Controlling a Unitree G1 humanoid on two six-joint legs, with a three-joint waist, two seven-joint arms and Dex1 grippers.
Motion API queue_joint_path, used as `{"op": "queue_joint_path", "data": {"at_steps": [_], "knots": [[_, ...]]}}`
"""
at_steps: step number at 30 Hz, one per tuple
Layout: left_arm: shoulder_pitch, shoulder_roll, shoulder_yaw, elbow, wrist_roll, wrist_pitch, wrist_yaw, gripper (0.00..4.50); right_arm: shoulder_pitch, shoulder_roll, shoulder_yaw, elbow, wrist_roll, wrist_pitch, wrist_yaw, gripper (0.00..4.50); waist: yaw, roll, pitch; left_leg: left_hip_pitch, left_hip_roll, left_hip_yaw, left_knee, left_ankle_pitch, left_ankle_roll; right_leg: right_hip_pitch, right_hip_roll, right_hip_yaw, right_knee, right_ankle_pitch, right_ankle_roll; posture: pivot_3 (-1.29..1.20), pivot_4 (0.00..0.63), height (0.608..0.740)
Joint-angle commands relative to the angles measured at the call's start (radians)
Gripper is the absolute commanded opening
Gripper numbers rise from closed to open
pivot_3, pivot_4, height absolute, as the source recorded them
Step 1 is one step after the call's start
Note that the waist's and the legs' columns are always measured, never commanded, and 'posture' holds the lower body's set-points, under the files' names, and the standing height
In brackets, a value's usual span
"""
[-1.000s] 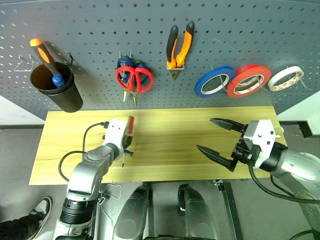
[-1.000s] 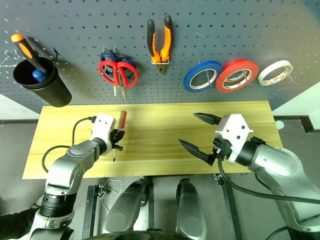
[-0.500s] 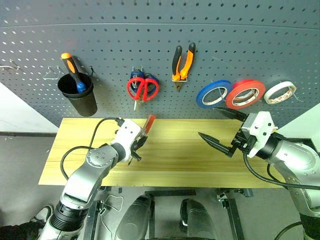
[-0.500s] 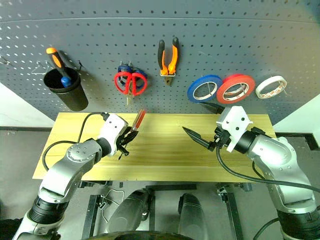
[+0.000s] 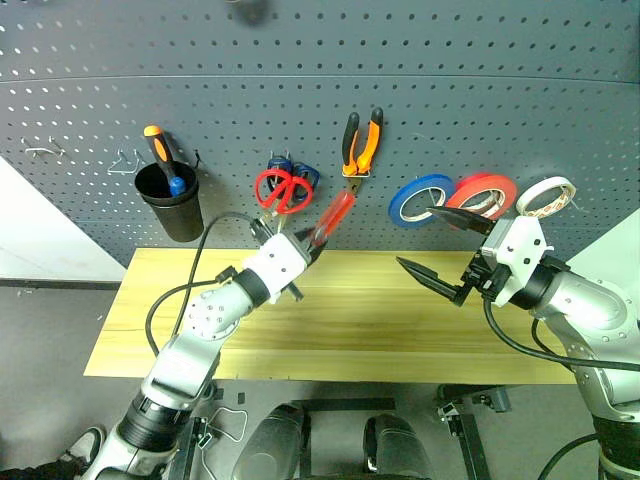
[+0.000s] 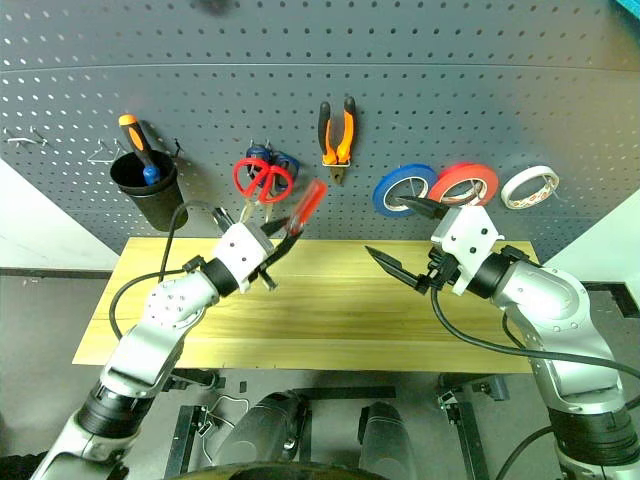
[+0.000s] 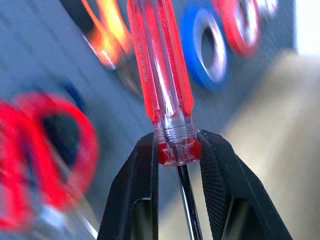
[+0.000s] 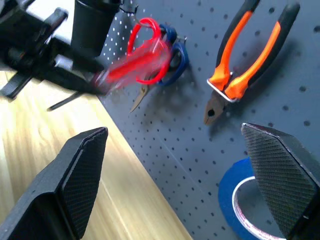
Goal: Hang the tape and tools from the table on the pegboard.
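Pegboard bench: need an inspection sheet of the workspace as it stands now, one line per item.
Surface: pale yellow wood table, nothing lying on it.
Job's things: slim red-handled screwdriver in the left gripper, lifted off the table, handle towards the dark grey pegboard. Red-handled scissors, orange-and-black pliers and small white tape roll hang on hooks.
Clutter: blue-handled scissors behind the red pair; blue tape roll; red tape roll; black cup with an orange-and-black screwdriver.
Grippers: left gripper shut on the screwdriver's collar; right gripper open, holding nothing.
Cables: black cable along the left arm; another under the right.
Surroundings: a person's shoe on the grey floor, by the left arm's base.
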Motion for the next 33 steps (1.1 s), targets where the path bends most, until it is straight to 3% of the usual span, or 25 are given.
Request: {"op": "queue_joint_path", "data": {"at_steps": [1, 11, 16, 21, 33], "knots": [[-0.07, -0.024, 0.09, 0.017, 0.022, -0.147, 0.074, 0.8, -0.019, 0.0, -0.023, -0.015, 0.01, -0.025, 0.008, 4.5, 0.0, 0.0, -0.008, 0.0, 0.0, 0.0, 0.0, 0.0, 0.0, 0.001, 0.0, 0.0, 0.0, 0.0, 0.0, 0.09, 0.044, 0.725], [-0.236, -0.064, 0.244, 0.097, 0.131, -0.318, 0.285, 0.8, -0.088, -0.005, -0.006, 0.002, 0.024, -0.022, 0.054, 4.5, -0.003, -0.001, -0.026, 0.016, 0.001, 0.0, 0.001, 0.0, 0.001, 0.016, 0.001, 0.0, -0.001, 0.001, 0.0, 0.08, 0.045, 0.725], [-0.241, -0.041, 0.305, 0.11, 0.2, -0.341, 0.362, 0.8, -0.144, 0.01, -0.025, -0.023, 0.123, -0.006, 0.095, 4.5, -0.007, -0.002, -0.026, 0.016, 0.001, 0.0, 0.001, 0.0, 0.001, 0.016, 0.002, 0.001, -0.001, 0.001, 0.001, 0.08, 0.065, 0.725], [-0.228, 0.008, 0.361, 0.134, 0.254, -0.342, 0.414, 0.8, -0.225, 0.052, -0.056, -0.075, 0.321, 0.045, 0.077, 4.5, -0.005, -0.002, -0.026, 0.016, 0.002, 0.0, 0.0, 0.0, 0.001, 0.016, 0.003, 0.001, -0.001, 0.001, 0.0, 0.1, 0.079, 0.725], [-0.208, 0.07, 0.423, 0.179, 0.312, -0.363, 0.489, 0.8, -0.239, 0.022, -0.044, -0.085, 0.357, 0.095, 0.082, 4.5, -0.006, -0.002, -0.027, 0.016, 0.002, 0.0, 0.001, -0.003, 0.006, 0.015, 0.003, 0.001, -0.001, 0.001, 0.0, 0.08, 0.102, 0.725]]}}
